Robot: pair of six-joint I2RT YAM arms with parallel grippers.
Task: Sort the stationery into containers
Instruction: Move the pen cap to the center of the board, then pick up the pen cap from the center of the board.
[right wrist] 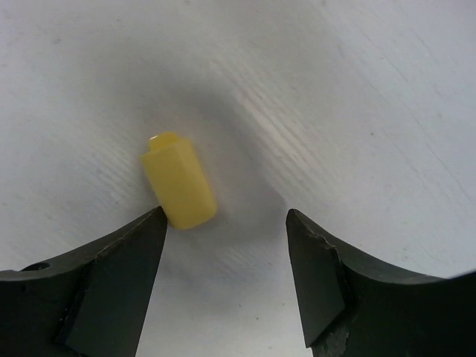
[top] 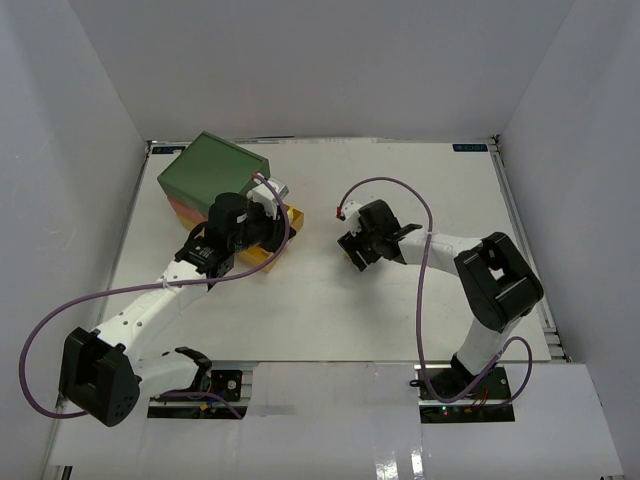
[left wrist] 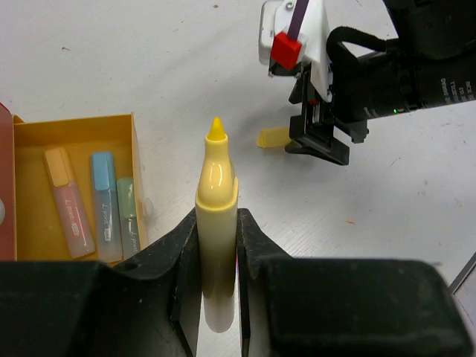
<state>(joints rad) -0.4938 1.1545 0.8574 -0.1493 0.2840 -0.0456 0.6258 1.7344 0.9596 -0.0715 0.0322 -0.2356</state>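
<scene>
My left gripper [left wrist: 217,223] is shut on a yellow marker [left wrist: 216,175], which stands upright between the fingers with its bare tip up and no cap on. A yellow cap [right wrist: 178,190] lies on the white table, just ahead of the left fingertip of my right gripper [right wrist: 227,219], which is open and holds nothing. The left wrist view also shows that cap [left wrist: 271,138] beside the right gripper [left wrist: 320,145]. The chest [top: 213,168] has a green top, and its yellow drawer [left wrist: 82,123] is pulled out. In the drawer lie an orange marker [left wrist: 68,201], a blue marker [left wrist: 104,197] and a green marker [left wrist: 128,208].
The chest stands at the back left of the table, with the left arm [top: 160,295] reaching over its open drawer [top: 290,222]. The right arm [top: 490,275] bends in from the right. White walls enclose the table [top: 400,300] on three sides.
</scene>
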